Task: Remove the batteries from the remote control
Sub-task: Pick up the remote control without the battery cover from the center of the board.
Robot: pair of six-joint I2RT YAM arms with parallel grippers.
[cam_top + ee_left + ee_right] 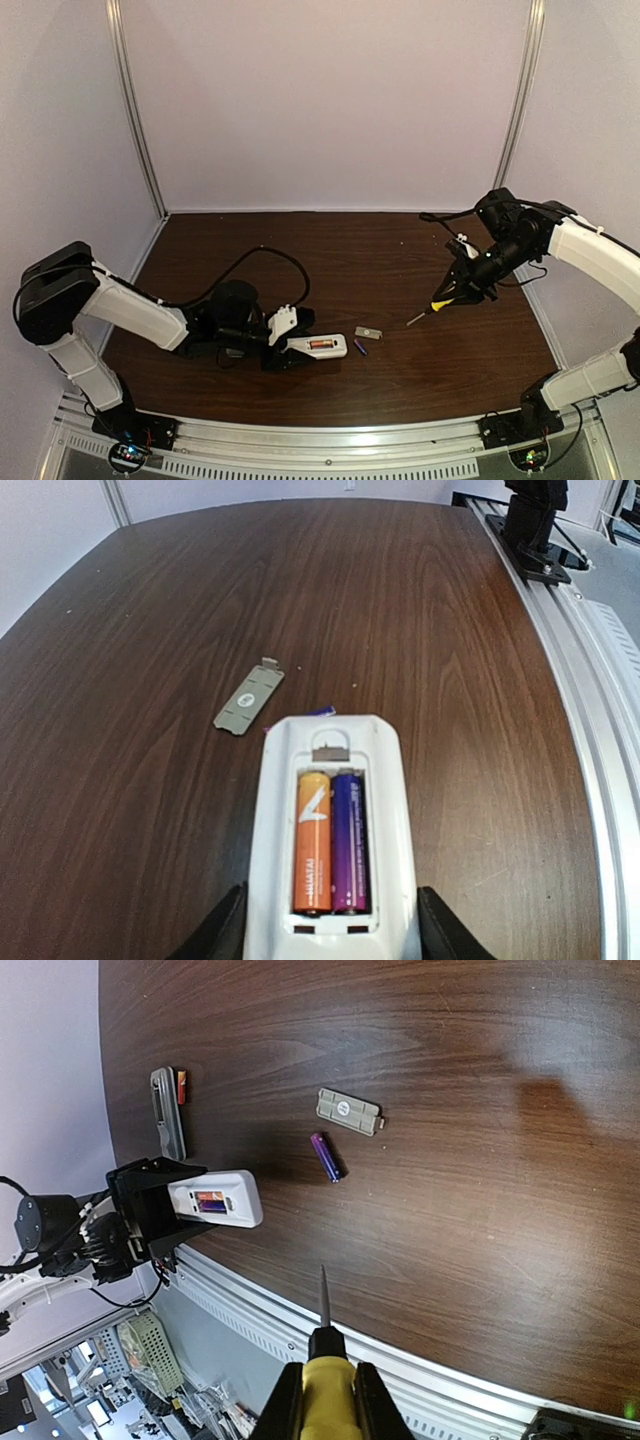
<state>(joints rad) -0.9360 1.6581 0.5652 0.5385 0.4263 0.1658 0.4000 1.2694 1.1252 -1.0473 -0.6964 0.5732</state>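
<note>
Batteries (313, 842) are sitting two in one remote (385, 780) the left end effector (332, 925) is clamping, one purple battery (325, 1157) lying loose, the right end effector (327, 1402) pinching one screwdriver (325, 1355).

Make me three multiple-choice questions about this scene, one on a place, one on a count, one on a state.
1. Where is the loose purple battery? A on the brown wooden table beside the small grey cover plate; B in the compartment; C in a gripper.
2. How many batteries sit in the white plastic remote control? A none; B two; C four.
3. The right gripper is: A open; B shut on the yellow-handled screwdriver; C shut on a battery.
Answers: 1A, it lies on bare wood by the plate. 2B, an orange battery and a purple battery lie side by side. 3B, its fingers clamp the handle.
</note>
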